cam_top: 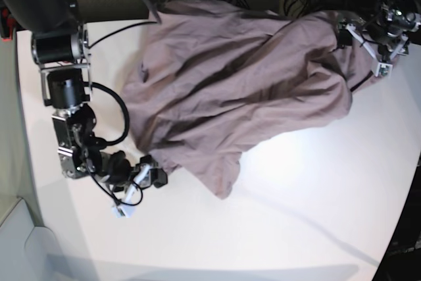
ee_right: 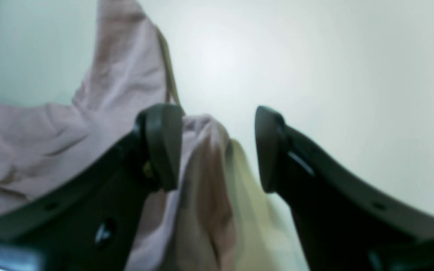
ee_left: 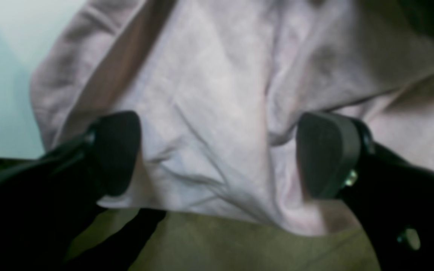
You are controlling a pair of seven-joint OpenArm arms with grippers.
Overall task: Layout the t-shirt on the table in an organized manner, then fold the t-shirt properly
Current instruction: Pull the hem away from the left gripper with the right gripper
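Rumpled t-shirt point(cam_top: 243, 90) on the table point(cam_top: 309, 189) — both arms' jaws spread, nothing pinched.

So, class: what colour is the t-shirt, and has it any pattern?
The t-shirt is plain dusty mauve-brown, no pattern; the base view shows it best.

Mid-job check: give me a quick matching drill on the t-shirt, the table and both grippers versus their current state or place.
1. t-shirt
2. table
3. left gripper
4. right gripper

a. open over the shirt's wrinkled cloth
b. white, bare near the front
c. crumpled, not spread flat
d. open at a shirt edge beside the bare tabletop

Pairs: 1-c, 2-b, 3-a, 4-d
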